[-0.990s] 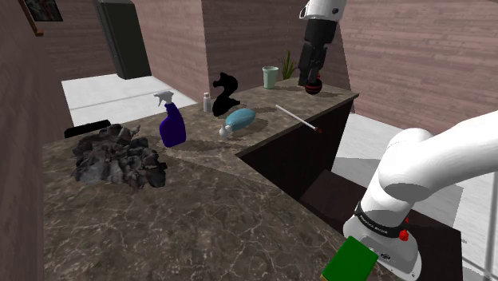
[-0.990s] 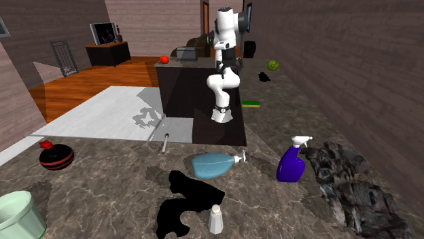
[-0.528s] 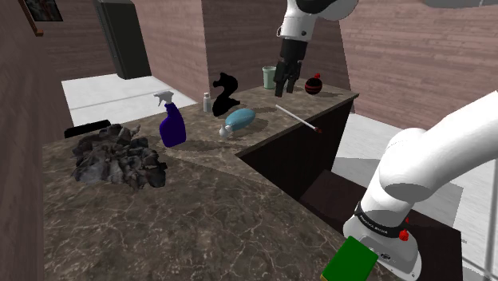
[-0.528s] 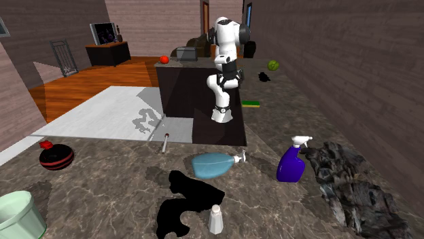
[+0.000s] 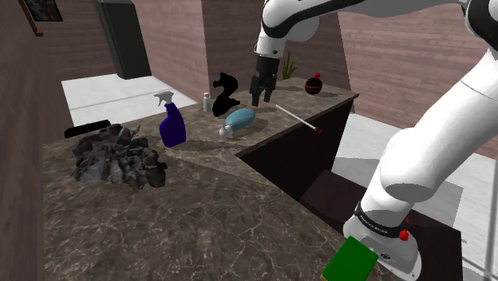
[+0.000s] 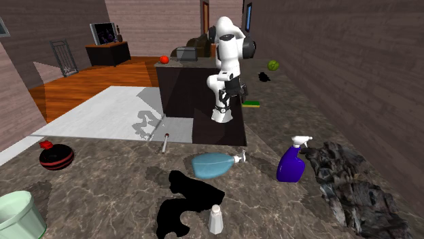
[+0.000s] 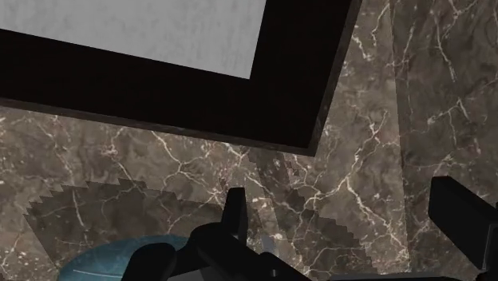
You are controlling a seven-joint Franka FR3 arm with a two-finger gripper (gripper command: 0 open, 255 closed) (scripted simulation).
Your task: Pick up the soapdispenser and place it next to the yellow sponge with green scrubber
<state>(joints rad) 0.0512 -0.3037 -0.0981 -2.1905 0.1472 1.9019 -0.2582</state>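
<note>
The premises were a dwelling: a dark marble bench (image 5: 207, 207) carried household goods, a purple spray bottle (image 5: 171, 124), a small shaker (image 6: 216, 219), a pale green cup (image 6: 17, 214). Wooden flooring (image 6: 81, 85), a sideboard (image 6: 107, 53) and brown walls (image 6: 326, 54) surrounded it.

You have two bottles on the counter (image 5: 199, 215): one purple spray bottle (image 5: 171, 124) and one blue soap dispenser (image 5: 240, 119) (this one lies on its side). Of everything else you get a single piece each: one small white shaker (image 5: 207, 101), one black horse-head figure (image 5: 226, 91), one pale green cup (image 6: 17, 214), one red-and-black ball (image 5: 314, 84), one thin rod (image 5: 297, 117), one dark crumpled heap (image 5: 117, 157) and one sponge (image 6: 252, 104). Farther along, you can count one green ball (image 6: 273, 65).
</note>
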